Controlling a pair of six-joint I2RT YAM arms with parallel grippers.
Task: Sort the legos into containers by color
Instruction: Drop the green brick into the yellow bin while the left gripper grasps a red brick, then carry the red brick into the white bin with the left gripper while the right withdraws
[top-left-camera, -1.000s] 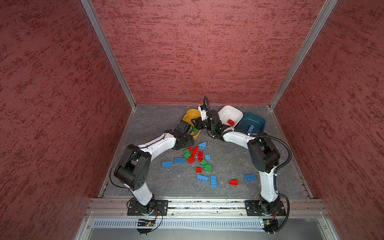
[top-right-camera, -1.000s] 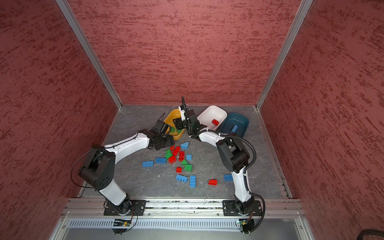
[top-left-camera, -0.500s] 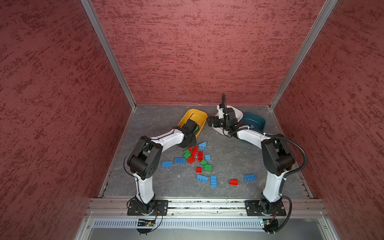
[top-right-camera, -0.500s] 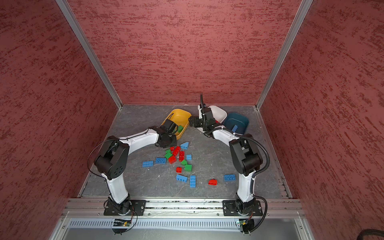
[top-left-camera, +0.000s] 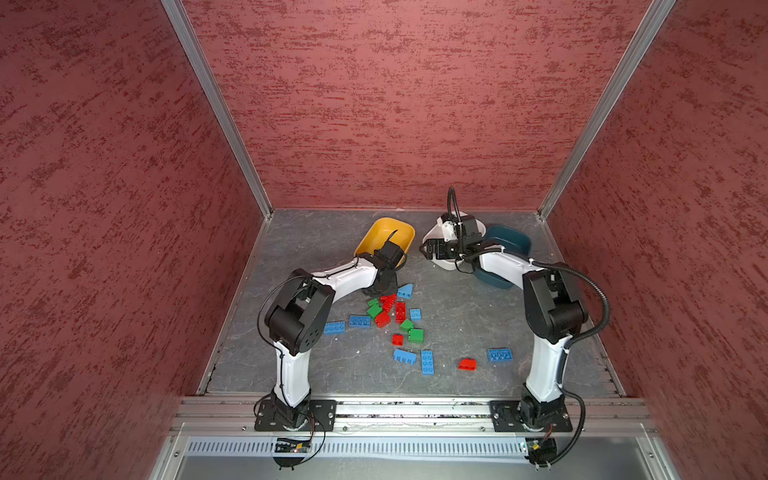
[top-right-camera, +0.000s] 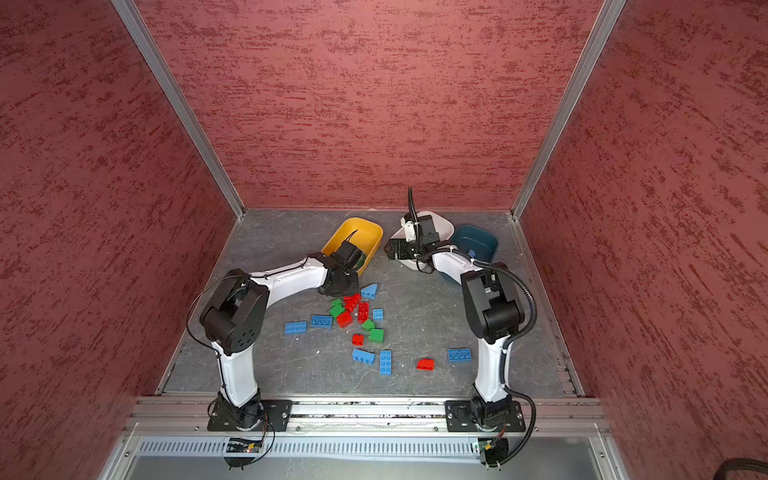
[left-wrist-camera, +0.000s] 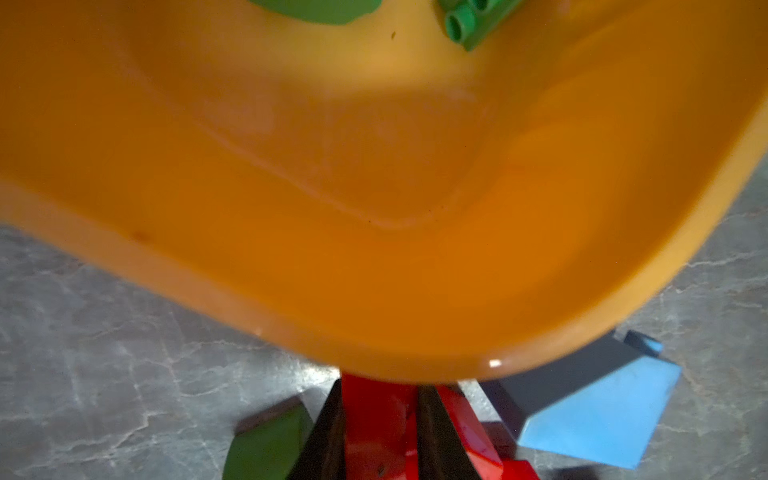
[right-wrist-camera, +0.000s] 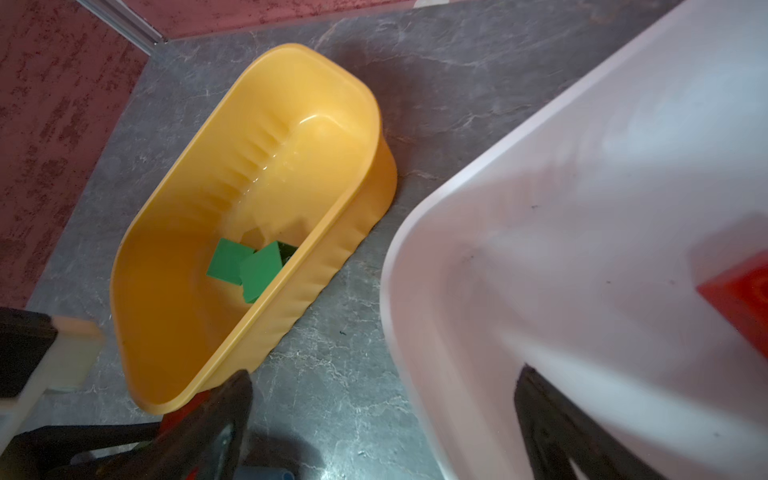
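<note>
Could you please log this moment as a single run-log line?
left gripper: shut on red lego | right gripper: open by white tub | yellow tub: green legos inside

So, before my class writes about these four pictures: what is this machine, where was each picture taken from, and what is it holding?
These are two white robot arms at a grey table, each ending in a two-fingered tool. Two pictures look down from overhead, side by side; the other two come from a camera on each arm's wrist. Loose bricks in red, green and blue lie on the table, with a yellow tub, a white tub and a teal tub at the back. Green bricks lie in the yellow tub. The left tool is shut on a red brick; the right tool stands open at the white tub's rim.
</note>
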